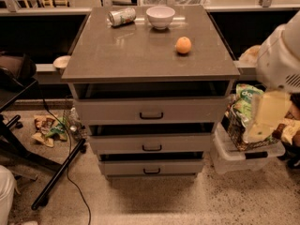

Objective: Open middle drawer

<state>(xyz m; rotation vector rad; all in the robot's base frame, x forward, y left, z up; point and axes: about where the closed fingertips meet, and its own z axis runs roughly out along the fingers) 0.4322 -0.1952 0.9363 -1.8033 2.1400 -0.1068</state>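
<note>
The grey three-drawer cabinet (150,55) stands in the middle of the camera view. The middle drawer (187,143) is the wide, shallow second tier with a small black handle (151,147). Its front sits in line with the stack, with a dark gap above it. The taller top drawer (187,110) is above it and the lowest drawer (183,167) below. My gripper (265,118) hangs at the right edge on the white arm (281,55), apart from the cabinet's right side, about level with the top and middle drawers.
On the cabinet top lie a can (122,17), a white bowl (160,17) and an orange (183,45). A plastic bin (243,153) with snack bags (243,104) stands right of the cabinet. Black stand legs (51,172), a cable and litter (47,128) lie on the floor to the left.
</note>
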